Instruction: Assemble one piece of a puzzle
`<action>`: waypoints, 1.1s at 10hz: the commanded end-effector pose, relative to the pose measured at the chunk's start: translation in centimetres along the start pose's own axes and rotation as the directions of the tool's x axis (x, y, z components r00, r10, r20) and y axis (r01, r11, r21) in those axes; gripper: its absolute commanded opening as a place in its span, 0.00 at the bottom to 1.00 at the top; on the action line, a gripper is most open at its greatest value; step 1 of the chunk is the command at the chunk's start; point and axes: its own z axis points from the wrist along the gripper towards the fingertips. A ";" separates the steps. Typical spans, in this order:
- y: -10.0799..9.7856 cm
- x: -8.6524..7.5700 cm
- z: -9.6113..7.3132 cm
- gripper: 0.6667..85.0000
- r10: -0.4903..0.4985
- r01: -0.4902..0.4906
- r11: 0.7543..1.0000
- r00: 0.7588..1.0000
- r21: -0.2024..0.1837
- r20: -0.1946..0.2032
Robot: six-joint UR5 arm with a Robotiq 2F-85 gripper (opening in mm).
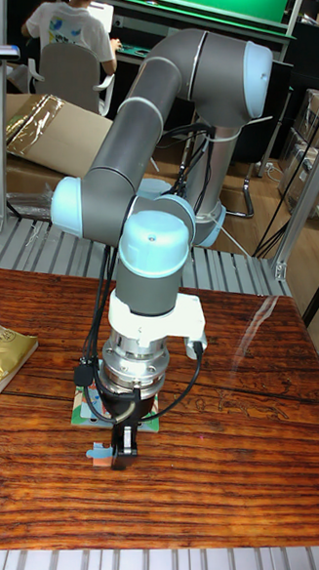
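Near edge: bare wooden table point(219, 497), with nothing lying between the camera and the work.
Loose piece: puzzle piece point(100, 452) flat on the wood, pale, its tab outline showing just left of the fingertips.
Gripper: gripper point(122, 457) points straight down, tips at or just above the tabletop, right beside the loose piece; I cannot tell whether the fingers are apart or together, or whether they pinch the piece's right edge, since the dark fingers hide the contact.
Key relation: puzzle board point(88, 409) lies just beyond the loose piece, on its far side and mostly hidden under the wrist; judged from this, the coming move is a short carry or slide away from the camera.
Long axis: too little of the piece shows to name one.
Arm: UR5 arm point(142, 139) reaches in from the far side, elbow high, wrist vertical over the board.
In the way: black cable point(184, 386) loops off the wrist's right side, clear of the piece; the wrist itself blocks the view of the open slot.
Around: gold foil bag point(5, 354) at the table's left edge, well apart.
Background: seated person point(69, 21) far behind, facing away.
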 end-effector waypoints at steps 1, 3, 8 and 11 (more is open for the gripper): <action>-0.2 -0.4 -0.5 0.49 0.000 0.000 1.000 1.000 0.003 0.014; -0.6 0.0 -1.1 0.55 -0.017 0.017 1.000 1.000 0.011 -0.008; -0.1 -0.7 -2.3 0.48 0.193 -0.194 0.981 0.981 0.015 0.017; -0.8 -2.5 -3.0 0.34 0.685 -0.687 0.726 0.722 -0.009 0.097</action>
